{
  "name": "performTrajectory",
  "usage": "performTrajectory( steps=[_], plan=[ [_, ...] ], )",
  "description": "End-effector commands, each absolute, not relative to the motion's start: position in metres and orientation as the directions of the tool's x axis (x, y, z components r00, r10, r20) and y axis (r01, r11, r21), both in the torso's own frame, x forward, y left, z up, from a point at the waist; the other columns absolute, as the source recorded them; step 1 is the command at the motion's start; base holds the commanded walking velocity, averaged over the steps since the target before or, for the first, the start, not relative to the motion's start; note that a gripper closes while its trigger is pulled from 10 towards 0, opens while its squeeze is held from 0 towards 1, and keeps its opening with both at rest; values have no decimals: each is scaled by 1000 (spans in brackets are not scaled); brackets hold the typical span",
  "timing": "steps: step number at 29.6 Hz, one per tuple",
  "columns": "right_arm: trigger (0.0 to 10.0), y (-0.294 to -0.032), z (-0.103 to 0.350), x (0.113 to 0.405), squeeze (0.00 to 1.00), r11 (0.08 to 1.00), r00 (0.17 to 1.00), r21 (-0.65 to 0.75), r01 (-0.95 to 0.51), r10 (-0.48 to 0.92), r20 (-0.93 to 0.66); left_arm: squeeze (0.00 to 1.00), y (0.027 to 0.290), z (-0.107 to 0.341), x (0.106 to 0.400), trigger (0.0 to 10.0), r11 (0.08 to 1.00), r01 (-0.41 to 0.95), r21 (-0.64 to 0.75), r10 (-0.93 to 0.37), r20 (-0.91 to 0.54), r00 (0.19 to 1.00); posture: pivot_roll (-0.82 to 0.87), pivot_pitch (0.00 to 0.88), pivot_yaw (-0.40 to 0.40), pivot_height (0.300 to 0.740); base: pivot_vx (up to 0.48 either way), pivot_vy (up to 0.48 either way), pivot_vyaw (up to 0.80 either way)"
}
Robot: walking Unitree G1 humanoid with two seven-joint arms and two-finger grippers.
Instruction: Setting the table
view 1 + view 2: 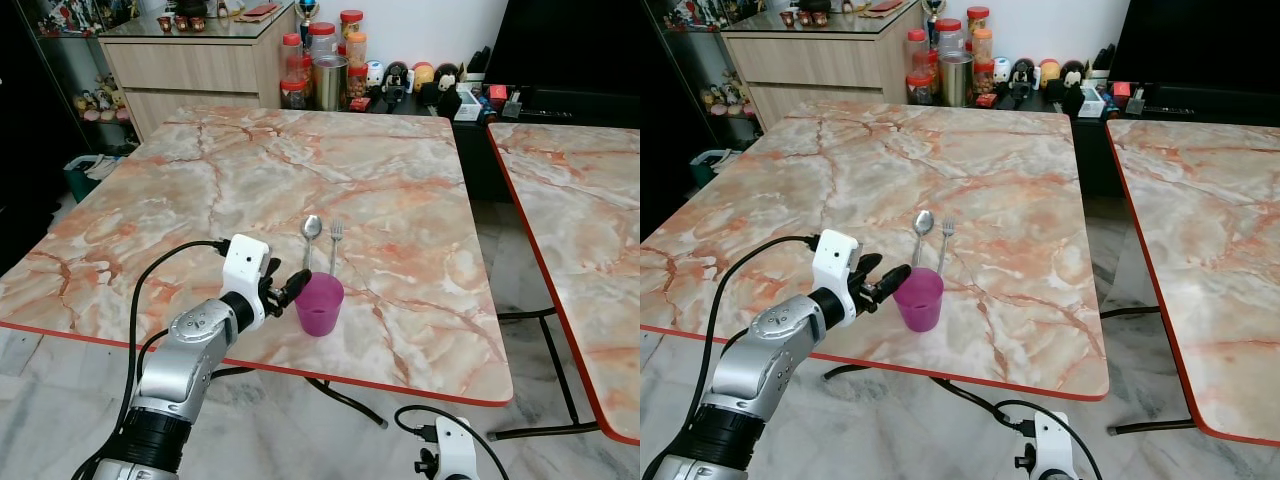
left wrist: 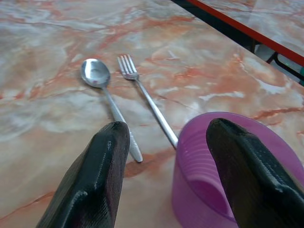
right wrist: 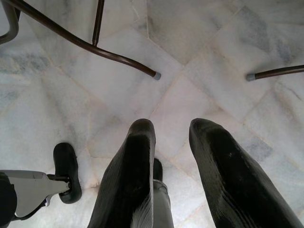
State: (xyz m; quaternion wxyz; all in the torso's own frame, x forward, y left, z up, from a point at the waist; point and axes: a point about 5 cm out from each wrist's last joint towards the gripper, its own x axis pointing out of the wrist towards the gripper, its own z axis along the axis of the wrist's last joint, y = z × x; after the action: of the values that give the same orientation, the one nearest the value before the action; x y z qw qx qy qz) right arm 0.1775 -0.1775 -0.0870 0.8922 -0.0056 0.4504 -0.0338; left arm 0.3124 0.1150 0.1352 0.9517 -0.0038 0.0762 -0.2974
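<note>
A purple plastic cup (image 1: 319, 303) stands near the front edge of the marble table (image 1: 400, 170). Just behind it lie a steel spoon (image 1: 311, 232) and a fork (image 1: 336, 240), side by side with their handles toward the cup. My left gripper (image 1: 293, 288) is open at the cup's left side, level with its rim. In the left wrist view, one of its fingers (image 2: 247, 175) overlaps the cup (image 2: 209, 199) and the other stands outside it, with nothing held. My right gripper (image 3: 171, 126) hangs below the table edge, fingers apart, pointing at the floor.
A second marble table (image 1: 580, 220) stands to the right across a narrow gap. A wooden cabinet (image 1: 190, 65), jars (image 1: 322, 60) and small figurines line the far side. Dark metal table legs (image 3: 118, 57) cross the tiled floor under the table.
</note>
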Motion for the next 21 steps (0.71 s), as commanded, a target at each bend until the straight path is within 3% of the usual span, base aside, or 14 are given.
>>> performTrajectory(
  steps=[1,21],
  plan=[
    [10000,-178,-87,178,0,997,593,-40,67,-72,-802,0,115,136,312,10000,816,577,-32,-574,-156,804,20,0,22,740,0,0,0],
    [10000,-177,-87,178,0,997,592,-36,68,-69,-803,0,106,130,308,10000,778,628,-12,-616,-211,759,22,0,23,740,0,0,0]
  ],
)
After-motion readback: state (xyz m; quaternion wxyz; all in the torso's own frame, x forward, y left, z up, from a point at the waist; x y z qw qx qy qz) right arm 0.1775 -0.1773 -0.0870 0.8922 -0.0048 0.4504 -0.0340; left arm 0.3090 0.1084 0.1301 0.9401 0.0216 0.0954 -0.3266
